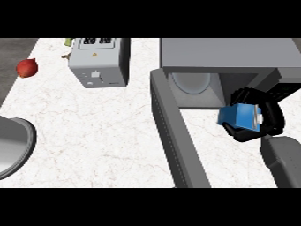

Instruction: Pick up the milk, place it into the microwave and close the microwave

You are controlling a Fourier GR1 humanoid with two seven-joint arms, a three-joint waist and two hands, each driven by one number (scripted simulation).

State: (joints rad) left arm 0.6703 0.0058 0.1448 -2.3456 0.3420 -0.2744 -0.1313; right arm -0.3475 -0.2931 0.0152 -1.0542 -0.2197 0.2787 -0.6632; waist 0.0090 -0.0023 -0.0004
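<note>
I see a table (100,132) of white, faintly veined marble with a smooth finish. At nine o'clock, a bowl (6,145) looks like brushed metal, softly shiny. The microwave (231,55) and its door (175,132) read as matt grey metal; the toaster (99,62) at eleven o'clock likewise. The milk (240,117) carton's blue face looks smooth in the matt black robot hand (270,117).

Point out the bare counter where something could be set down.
The widest free patch lies between the toaster, the pot and the open microwave door. Right of the door it is crowded: the right hand holds the milk at the microwave opening.
</note>
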